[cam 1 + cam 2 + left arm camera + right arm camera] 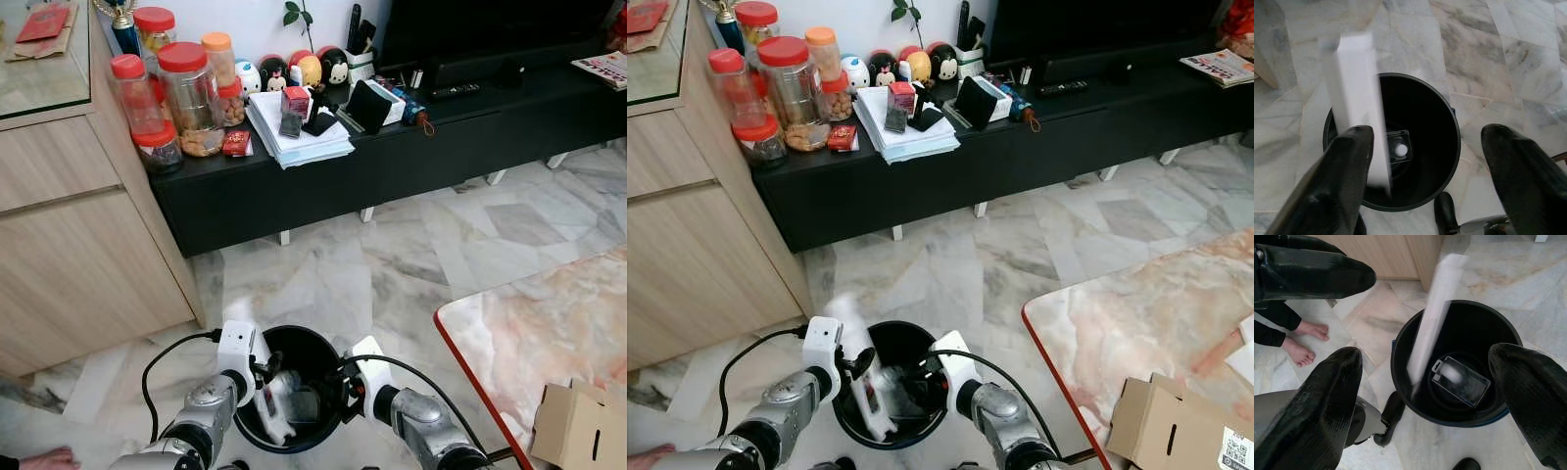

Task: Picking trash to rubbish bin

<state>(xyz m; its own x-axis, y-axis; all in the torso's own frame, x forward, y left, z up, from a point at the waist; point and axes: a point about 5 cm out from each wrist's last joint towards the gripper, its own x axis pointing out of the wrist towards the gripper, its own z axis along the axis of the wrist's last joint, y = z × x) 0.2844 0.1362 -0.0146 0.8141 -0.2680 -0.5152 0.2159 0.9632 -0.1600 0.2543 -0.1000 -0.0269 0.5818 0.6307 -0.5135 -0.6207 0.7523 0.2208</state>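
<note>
A round black rubbish bin (294, 331) stands on the marble floor just before me. A long white box (1359, 98) shows blurred, its lower end inside the bin's mouth and its top sticking out above the rim. It passes close by one left finger (1337, 181), and neither gripper is shut on it. A clear plastic package (1459, 381) lies on the bin's bottom. My left gripper (1425, 161) hangs over the bin's left rim, wide open. My right gripper (1430, 382) hangs over the right rim, also wide open.
A low black TV console (392, 166) with jars and papers runs along the far wall. A wooden cabinet (78, 255) stands at the left. A marble table (549, 323) with a cardboard box (578, 426) is at the right. A person's bare feet (1303, 340) stand near the bin.
</note>
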